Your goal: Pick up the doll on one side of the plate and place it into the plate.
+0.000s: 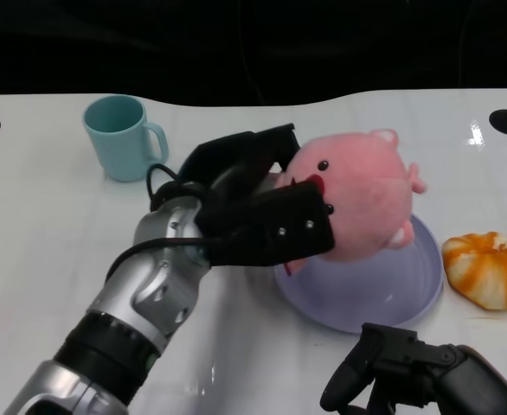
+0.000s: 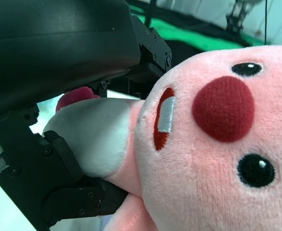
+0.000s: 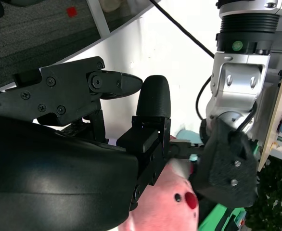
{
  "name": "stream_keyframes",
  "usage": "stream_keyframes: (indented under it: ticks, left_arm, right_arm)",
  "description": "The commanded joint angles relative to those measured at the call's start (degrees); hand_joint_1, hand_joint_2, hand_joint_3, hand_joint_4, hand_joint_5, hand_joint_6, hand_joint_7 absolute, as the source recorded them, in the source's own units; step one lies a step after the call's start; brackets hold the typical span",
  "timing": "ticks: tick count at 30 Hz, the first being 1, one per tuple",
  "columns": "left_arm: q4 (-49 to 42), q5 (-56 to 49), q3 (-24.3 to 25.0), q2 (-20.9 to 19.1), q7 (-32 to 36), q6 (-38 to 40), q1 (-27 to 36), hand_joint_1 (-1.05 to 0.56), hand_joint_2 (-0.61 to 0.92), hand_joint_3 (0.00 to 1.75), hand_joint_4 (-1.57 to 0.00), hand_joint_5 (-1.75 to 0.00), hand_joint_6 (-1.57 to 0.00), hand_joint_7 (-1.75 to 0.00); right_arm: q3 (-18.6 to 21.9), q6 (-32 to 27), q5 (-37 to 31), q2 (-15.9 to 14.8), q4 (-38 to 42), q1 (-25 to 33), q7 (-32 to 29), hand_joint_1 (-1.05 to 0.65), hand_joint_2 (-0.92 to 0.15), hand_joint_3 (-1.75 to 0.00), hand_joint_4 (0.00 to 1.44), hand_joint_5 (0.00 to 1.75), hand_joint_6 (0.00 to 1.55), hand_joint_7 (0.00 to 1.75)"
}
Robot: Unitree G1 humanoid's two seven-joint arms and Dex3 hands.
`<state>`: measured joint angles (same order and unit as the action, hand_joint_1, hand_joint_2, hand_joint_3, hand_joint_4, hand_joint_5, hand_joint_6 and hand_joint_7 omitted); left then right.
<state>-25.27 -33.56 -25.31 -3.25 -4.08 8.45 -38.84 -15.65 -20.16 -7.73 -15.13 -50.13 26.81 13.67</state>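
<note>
Gripping the doll (image 1: 362, 194) by its body, fingers of the left hand (image 1: 258, 207) closed above and below the white-and-pink part beside the mouth, as seen close up from the left wrist. Holding it out past the fingertips, over the far-left part of the plate (image 1: 409, 290); cannot tell whether its underside already touches the dish or hangs just clear.

Risking a tumble on release: bulk of the round head well beyond the fingers, grip only at one end, so likely to roll once let go. Rolling away from the hand, towards the right rim, could carry it off the dish and against the orange pumpkin (image 1: 489, 268) just beyond the plate's right edge. Letting go too early, with the doll still over the far rim, could leave it half on the table (image 1: 46, 251). Snagging plush on a fingertip while opening could drag it back out. Pushing down too hard could tip or slide the plate.

Sitting behind the left hand, well apart, a teal mug (image 1: 124, 137); little danger there unless the forearm swings wide on retreat.

Waiting low and near, below the plate, the right hand (image 1: 392, 372): empty, fingers curled in loosely; could clip the near rim if raised carelessly.
</note>
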Motion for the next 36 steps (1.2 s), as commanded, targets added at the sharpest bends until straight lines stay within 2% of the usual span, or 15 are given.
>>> stream_keyframes:
  ticks: [1, 6, 9, 10, 11, 13, 15, 16, 18, 19, 20, 23, 24, 28, 36]
  left_arm:
    - [-2.3, -1.3, -1.5, 1.0, -1.3, 1.5, -3.7, -0.22, 0.45, 1.16, -0.96, -1.75, -0.74, -1.75]
    - [-5.3, -1.9, -3.1, 3.8, -2.1, 3.6, -5.8, -0.22, 0.55, 0.91, -0.91, -1.75, -0.69, -1.75]
    - [-6.8, -2.0, -3.6, 4.9, -3.0, 5.3, -6.9, -0.21, 0.67, 0.52, -0.82, -1.75, -0.65, -1.67]
    - [-7.1, -1.7, -3.4, 5.2, -3.2, 5.8, -7.2, -0.25, 0.75, 0.33, -0.76, -1.66, -0.72, -1.21]
    - [-7.3, -1.5, -3.2, 5.6, -3.4, 6.4, -7.3, -0.25, 0.80, 0.22, -0.74, -1.62, -0.79, -0.92]
    - [-7.3, -1.0, -3.1, 6.0, -4.3, 7.3, -7.5, -0.22, 0.87, 0.10, -0.73, -1.64, -0.86, -0.56]
    - [-6.4, -0.6, -3.3, 5.6, -6.0, 7.2, -7.1, -0.25, 0.90, 0.07, -0.66, -1.62, -0.70, -0.33]
    - [-5.9, -0.5, -3.5, 5.3, -6.7, 7.0, -6.8, -0.33, 0.91, 0.06, -0.42, -1.36, -0.60, -0.24]
    - [-4.9, -1.5, -4.9, 3.9, -8.3, 5.8, -6.3, -0.50, 0.92, 0.11, -0.19, -0.84, -0.42, -0.09]
    - [-4.4, -1.9, -5.6, 3.4, -9.1, 5.6, -6.1, -0.54, 0.92, 0.13, -0.15, -0.72, -0.37, -0.05]
    - [-4.0, -2.3, -6.2, 2.9, -9.7, 5.5, -5.9, -0.67, 0.92, 0.16, -0.06, -0.53, -0.23, -0.03]
    - [-2.5, -3.7, -7.6, 1.7, -9.4, 4.8, -4.7, -0.88, 0.92, 0.24, -0.01, -0.12, -0.04, -0.01]
    - [-2.2, -4.0, -7.8, 1.4, -9.3, 4.7, -4.5, -0.91, 0.92, 0.26, 0.00, -0.06, -0.02, 0.00]
    - [0.6, -5.1, -8.8, -0.6, -11.0, 4.9, -3.8, -0.99, 0.92, 0.36, 0.00, 0.00, 0.00, 0.00]
    - [9.8, -4.2, -7.3, -5.3, -14.0, 3.9, 0.0, -1.02, 0.92, 0.39, 0.00, 0.00, 0.00, 0.00]
  right_arm:
    - [0.0, -0.4, -0.1, 0.1, -0.9, -0.1, -0.4, -0.25, -0.92, -0.35, 0.67, 1.56, 0.60, 1.28]
    - [-0.3, -0.2, 0.0, 0.5, -0.9, 0.1, -0.7, -0.25, -0.92, -0.35, 0.67, 1.56, 0.60, 1.28]
    - [-0.5, -0.3, 0.0, 0.6, -1.1, 0.2, -0.7, -0.26, -0.92, -0.35, 0.67, 1.56, 0.60, 1.28]
    - [-0.5, -0.4, -0.1, 0.6, -1.3, 0.2, -0.7, -0.25, -0.92, -0.35, 0.67, 1.56, 0.59, 1.28]
    - [-0.5, -0.5, -0.1, 0.5, -1.4, 0.2, -0.7, -0.25, -0.92, -0.35, 0.67, 1.56, 0.59, 1.28]
    - [-0.6, -0.7, -0.2, 0.5, -1.6, 0.2, -0.7, -0.25, -0.92, -0.35, 0.67, 1.56, 0.59, 1.27]
    - [-0.5, -0.7, -0.1, 0.5, -1.8, 0.2, -0.6, -0.25, -0.92, -0.35, 0.66, 1.56, 0.59, 1.27]
    - [-0.5, -0.7, -0.1, 0.5, -1.8, 0.2, -0.6, -0.25, -0.92, -0.35, 0.66, 1.56, 0.59, 1.27]
    - [-0.5, -0.6, -0.1, 0.5, -1.7, 0.2, -0.7, -0.25, -0.92, -0.35, 0.66, 1.56, 0.59, 1.27]
    - [-0.4, -0.5, 0.0, 0.6, -1.5, 0.2, -0.7, -0.25, -0.92, -0.35, 0.66, 1.56, 0.59, 1.27]
    - [-0.3, -0.2, 0.2, 0.6, -1.3, 0.3, -0.6, -0.24, -0.92, -0.35, 0.67, 1.56, 0.60, 1.28]
    - [0.2, 0.4, 0.5, 0.4, -1.0, 0.3, -0.4, -0.24, -0.92, -0.35, 0.68, 1.56, 0.60, 1.28]
    - [0.3, 0.4, 0.6, 0.3, -0.9, 0.3, -0.4, -0.24, -0.92, -0.34, 0.68, 1.56, 0.60, 1.28]
    - [0.9, 0.0, 0.6, -0.1, -1.1, 0.4, 0.0, -0.25, -0.92, -0.35, 0.67, 1.56, 0.60, 1.28]
    - [1.6, 1.0, 1.6, 0.0, -0.3, 0.7, 0.1, -0.25, -0.92, -0.35, 0.67, 1.57, 0.60, 1.28]
